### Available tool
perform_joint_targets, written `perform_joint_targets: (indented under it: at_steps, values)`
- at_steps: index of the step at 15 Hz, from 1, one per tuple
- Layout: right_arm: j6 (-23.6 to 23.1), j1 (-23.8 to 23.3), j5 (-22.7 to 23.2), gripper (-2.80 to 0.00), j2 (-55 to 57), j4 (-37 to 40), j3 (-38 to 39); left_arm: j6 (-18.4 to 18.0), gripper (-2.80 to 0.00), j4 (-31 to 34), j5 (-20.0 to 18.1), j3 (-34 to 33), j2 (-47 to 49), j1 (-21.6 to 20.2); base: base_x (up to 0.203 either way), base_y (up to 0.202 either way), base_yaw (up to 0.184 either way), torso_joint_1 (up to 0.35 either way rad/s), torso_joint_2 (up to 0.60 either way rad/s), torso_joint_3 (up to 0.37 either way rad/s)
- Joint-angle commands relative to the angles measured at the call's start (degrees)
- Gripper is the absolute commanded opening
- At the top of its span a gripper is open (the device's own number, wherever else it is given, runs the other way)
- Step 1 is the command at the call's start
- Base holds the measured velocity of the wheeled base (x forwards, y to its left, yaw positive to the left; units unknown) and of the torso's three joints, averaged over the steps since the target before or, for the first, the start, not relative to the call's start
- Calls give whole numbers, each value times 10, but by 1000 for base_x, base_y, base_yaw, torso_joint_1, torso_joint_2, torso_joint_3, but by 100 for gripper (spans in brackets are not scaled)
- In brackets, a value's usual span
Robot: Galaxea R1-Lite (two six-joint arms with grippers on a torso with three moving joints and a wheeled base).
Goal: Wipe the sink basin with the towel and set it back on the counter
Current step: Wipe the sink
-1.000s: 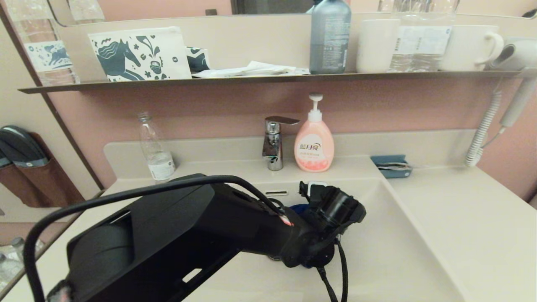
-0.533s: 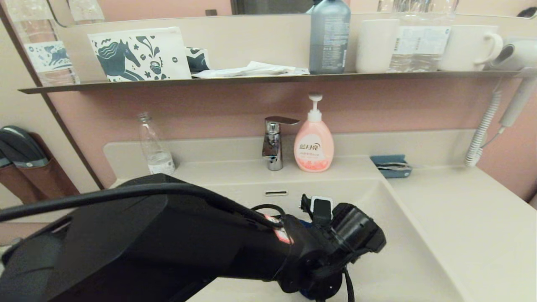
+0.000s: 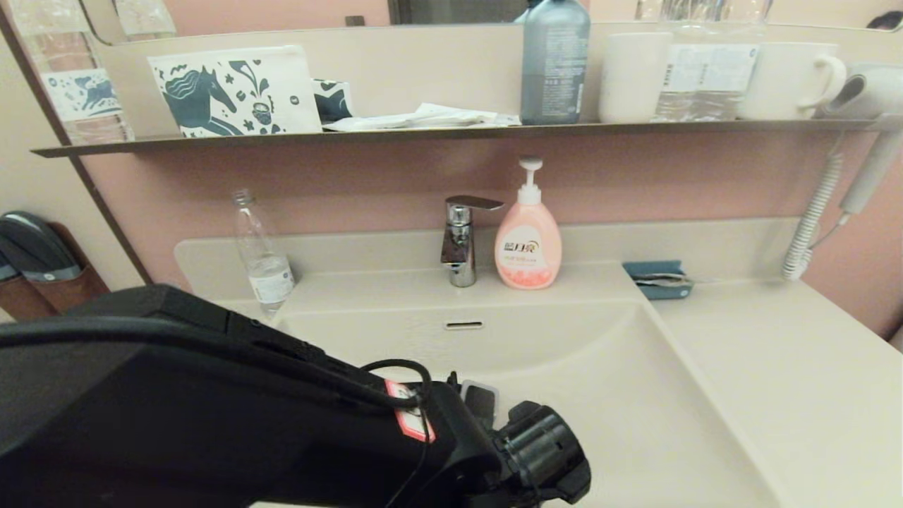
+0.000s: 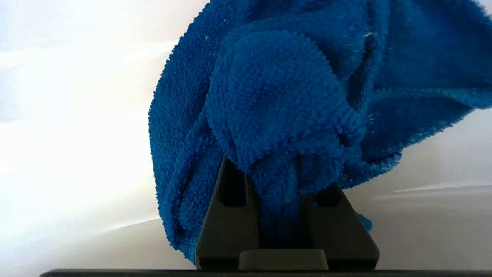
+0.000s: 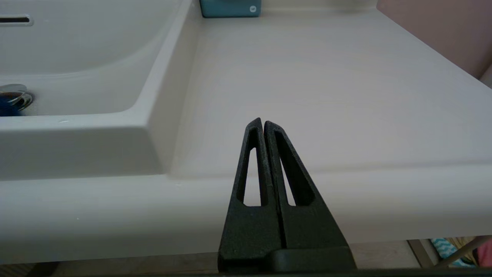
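Note:
The blue towel (image 4: pixel 276 96) hangs bunched from my left gripper (image 4: pixel 280 177), which is shut on it just above the pale floor of the sink basin (image 3: pixel 607 367). In the head view my left arm (image 3: pixel 282 423) reaches low over the basin's near side and hides the towel and the fingers. A blue scrap of towel (image 5: pixel 4 107) shows beside the chrome drain plug (image 5: pixel 13 92) in the right wrist view. My right gripper (image 5: pixel 263 122) is shut and empty, parked at the front edge of the counter (image 5: pixel 326 77).
A tap (image 3: pixel 462 240), a pink soap pump bottle (image 3: pixel 528 240) and a clear bottle (image 3: pixel 264 247) stand behind the basin. A teal box (image 3: pixel 657 279) lies at the counter's back. The overflow slot (image 3: pixel 464 325) is in the rear wall. A loaded shelf (image 3: pixel 451 130) runs above.
My left arm has drawn back from the basin's rear middle toward its near side, dragging the towel along. The wrist now sits lower and closer in the head view.

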State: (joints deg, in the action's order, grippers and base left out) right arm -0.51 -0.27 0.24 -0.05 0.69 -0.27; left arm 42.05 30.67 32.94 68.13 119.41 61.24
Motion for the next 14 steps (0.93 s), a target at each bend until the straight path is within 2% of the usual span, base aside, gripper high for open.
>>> perform_joint_targets:
  at_steps: [1, 3, 7, 14]
  values:
    - [0, 0, 0, -280, 0, 1, 0, -10, -280, 32, -1, -32, -25, -16, 0, 0, 0, 0, 0, 0]
    - [0, 0, 0, -280, 0, 0, -1, -34, -280, 41, 2, -45, -37, -47, 0, 0, 0, 0, 0, 0]
    - [0, 0, 0, -280, 0, 0, 0, -117, -280, 42, 25, -69, -66, -129, 0, 0, 0, 0, 0, 0]
    - [0, 0, 0, -280, 0, 0, 0, -198, -280, 42, 69, -73, -67, -271, 0, 0, 0, 0, 0, 0]
